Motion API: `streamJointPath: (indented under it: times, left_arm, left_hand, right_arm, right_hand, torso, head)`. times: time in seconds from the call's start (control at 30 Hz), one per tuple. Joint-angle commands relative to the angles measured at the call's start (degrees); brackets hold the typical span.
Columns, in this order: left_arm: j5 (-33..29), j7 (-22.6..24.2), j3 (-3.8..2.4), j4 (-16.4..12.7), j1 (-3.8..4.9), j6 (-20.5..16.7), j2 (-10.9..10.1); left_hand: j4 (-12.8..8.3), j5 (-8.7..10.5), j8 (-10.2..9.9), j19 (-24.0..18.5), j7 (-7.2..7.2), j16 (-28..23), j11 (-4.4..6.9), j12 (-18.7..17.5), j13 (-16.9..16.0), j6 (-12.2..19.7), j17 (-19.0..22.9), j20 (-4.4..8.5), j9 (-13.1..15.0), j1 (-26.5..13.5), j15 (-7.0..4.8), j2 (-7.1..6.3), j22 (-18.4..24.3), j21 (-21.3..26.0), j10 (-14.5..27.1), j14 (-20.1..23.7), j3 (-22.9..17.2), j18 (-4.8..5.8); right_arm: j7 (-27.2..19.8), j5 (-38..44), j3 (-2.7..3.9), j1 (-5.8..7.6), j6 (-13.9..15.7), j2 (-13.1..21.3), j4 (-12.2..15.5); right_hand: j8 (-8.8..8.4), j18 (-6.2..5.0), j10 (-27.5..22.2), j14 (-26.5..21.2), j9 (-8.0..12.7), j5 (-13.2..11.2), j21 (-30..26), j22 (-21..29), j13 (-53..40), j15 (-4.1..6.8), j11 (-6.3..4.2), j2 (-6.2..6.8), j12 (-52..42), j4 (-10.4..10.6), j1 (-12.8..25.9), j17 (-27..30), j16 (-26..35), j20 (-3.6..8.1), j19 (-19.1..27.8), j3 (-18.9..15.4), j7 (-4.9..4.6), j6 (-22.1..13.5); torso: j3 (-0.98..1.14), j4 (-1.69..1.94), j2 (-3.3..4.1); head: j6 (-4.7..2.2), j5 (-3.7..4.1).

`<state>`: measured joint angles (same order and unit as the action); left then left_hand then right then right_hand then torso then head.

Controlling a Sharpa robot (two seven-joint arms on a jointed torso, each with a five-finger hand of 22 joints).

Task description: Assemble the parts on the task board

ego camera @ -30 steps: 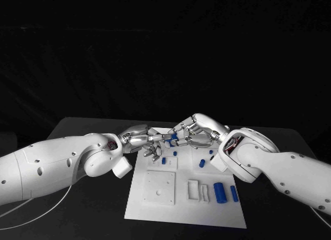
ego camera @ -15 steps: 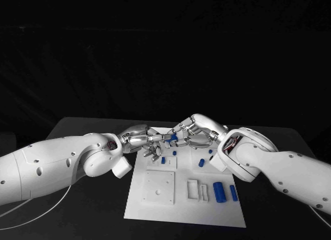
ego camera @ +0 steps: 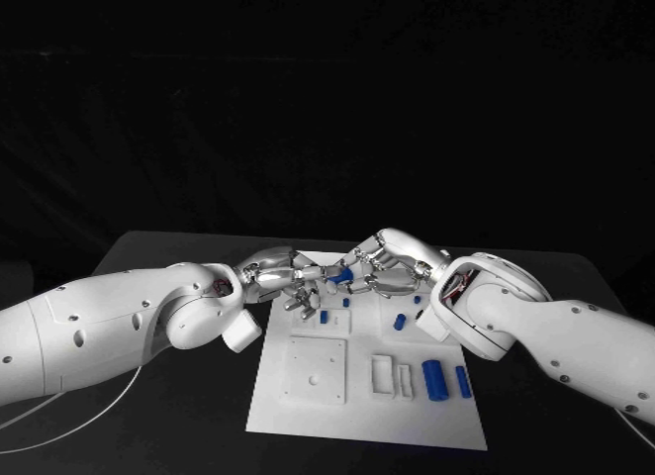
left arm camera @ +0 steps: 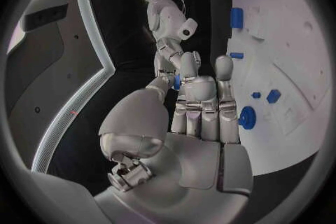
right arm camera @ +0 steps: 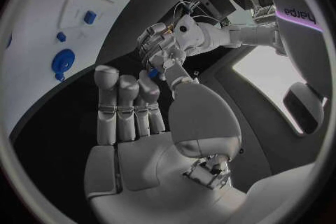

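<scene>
My two hands meet fingertip to fingertip above the far end of the white task board [ego camera: 368, 416]. A small blue part [ego camera: 342, 278] sits between them. The left hand [ego camera: 288, 279] pinches it between thumb and a finger; the left wrist view shows the blue part [left arm camera: 176, 81] at that hand's [left arm camera: 199, 117] fingertips. The right hand [ego camera: 392, 265] touches the same piece from the other side; in the right wrist view the blue part [right arm camera: 153, 73] lies at the thumb tip of that hand [right arm camera: 140, 123]. Its other fingers stand straight.
On the board lie a long blue cylinder [ego camera: 434, 380], a slimmer blue pin [ego camera: 463, 382], short blue pegs [ego camera: 324, 319] [ego camera: 399, 322], a white square plate [ego camera: 317, 371] and white blocks [ego camera: 382, 374]. A round blue part [left arm camera: 246, 117] stands near the left hand.
The right hand has shifted only slightly and its fingers are as closed as before. The left hand has barely moved.
</scene>
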<state>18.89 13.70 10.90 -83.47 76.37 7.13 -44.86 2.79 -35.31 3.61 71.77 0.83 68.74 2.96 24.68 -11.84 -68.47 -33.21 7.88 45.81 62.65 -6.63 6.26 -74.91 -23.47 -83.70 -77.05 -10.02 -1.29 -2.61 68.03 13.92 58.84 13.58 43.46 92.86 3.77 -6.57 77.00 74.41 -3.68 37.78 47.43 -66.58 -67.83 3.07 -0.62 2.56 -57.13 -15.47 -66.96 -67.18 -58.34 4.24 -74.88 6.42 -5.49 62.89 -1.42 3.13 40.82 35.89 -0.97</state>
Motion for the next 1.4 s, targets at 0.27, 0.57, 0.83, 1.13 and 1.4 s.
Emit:
streamJointPath:
  times: [0.27, 0.57, 0.83, 1.13, 1.4]
  left_arm:
    - [-0.1, 0.1, -0.07, -0.1, 0.02, 1.1, 0.2]
    - [0.0, 0.0, -0.07, -0.1, 0.02, 1.3, 0.3]
    - [0.0, 0.2, -0.06, -0.1, 0.02, 1.3, 0.4]
    - [0.0, 0.2, -0.06, -0.1, 0.02, 1.1, 0.4]
    - [0.0, 0.3, -0.06, 0.0, 0.02, 0.9, 0.4]
  left_hand:
    - [-7.2, -0.28, 0.3, -0.2, -0.39, 0.2, 0.25, 0.2, -0.1, -0.1, 0.1, -0.02, -0.1, 0.3, -0.18, 0.11, -1.2, -0.2, -1.7, 0.3, -7.1, 0.41]
    - [-7.3, -0.3, 0.3, -0.3, -0.42, 0.4, 0.27, 0.3, -0.1, -0.1, 0.2, -0.02, -0.1, 0.4, -0.18, 0.06, -1.2, -0.2, -1.7, 0.3, -7.1, 0.4]
    - [-7.3, -0.32, 0.3, -0.3, -0.42, 0.5, 0.29, 0.3, -0.1, -0.2, 0.3, -0.02, -0.1, 0.4, -0.18, 0.03, -1.2, -0.3, -1.7, 0.3, -7.1, 0.4]
    - [-7.4, -0.34, 0.3, -0.3, -0.42, 0.5, 0.28, 0.3, -0.1, -0.2, 0.3, -0.01, -0.1, 0.4, -0.19, -0.02, -1.2, -0.3, -1.7, 0.3, -7.0, 0.39]
    - [-7.4, -0.33, 0.3, -0.3, -0.42, 0.5, 0.28, 0.3, -0.1, -0.2, 0.4, -0.02, -0.2, 0.4, -0.18, 0.0, -1.2, -0.3, -1.6, 0.4, -7.1, 0.38]
  right_arm:
    - [-0.9, -1.0, -0.05, -0.04, -0.1, -0.1, 0.3]
    - [-1.1, -1.4, -0.05, -0.04, 0.2, -0.1, 0.3]
    - [-1.1, -1.4, -0.05, -0.04, 0.3, -0.3, 0.2]
    - [-1.5, -1.6, -0.05, -0.04, 0.8, -0.4, 0.0]
    - [-1.7, -2.2, -0.05, -0.04, 0.7, -0.4, 0.0]
  right_hand:
    - [-0.22, -0.22, 0.6, 0.7, 0.0, 0.1, 0.5, -0.6, -0.2, 0.25, -0.02, -0.43, -0.6, 0.2, 0.3, -0.3, -0.7, 0.03, -0.7, -0.2, 0.08, 0.4]
    - [-0.24, -0.2, 0.7, 0.8, 0.0, 0.2, 0.4, -1.0, -0.3, 0.27, -0.04, -0.48, -0.7, 0.4, 0.5, -0.4, -0.8, 0.06, -0.8, -0.1, 0.09, 0.4]
    - [-0.23, -0.19, 0.7, 0.8, 0.0, -0.3, 0.2, -1.4, -0.4, 0.29, -0.09, -0.7, -0.7, 0.5, 0.4, -0.5, -0.8, 0.07, -0.9, 0.2, 0.17, 0.7]
    - [-0.18, 0.03, 1.0, 1.1, -0.1, -0.9, 0.1, -2.6, -0.9, 0.54, -0.42, -0.95, -1.2, 0.8, 0.5, -0.8, -1.0, 0.31, -1.4, 2.0, 0.74, 2.8]
    - [-0.2, 0.18, 1.3, 1.3, -0.2, -0.8, 0.3, -3.2, -1.2, 0.64, -0.54, -0.77, -1.5, 1.1, 0.8, -1.0, -1.3, 0.43, -1.6, 1.8, 0.96, 3.3]
  torso:
    - [0.07, -0.04, 0.02]
    - [0.02, -0.01, 0.01]
    - [-0.02, 0.02, -0.01]
    - [-0.02, 0.01, -0.02]
    - [0.02, -0.05, -0.01]
  head:
    - [0.08, -0.09]
    - [0.04, 0.14]
    - [0.1, 0.15]
    - [0.17, -0.02]
    - [0.17, -0.02]
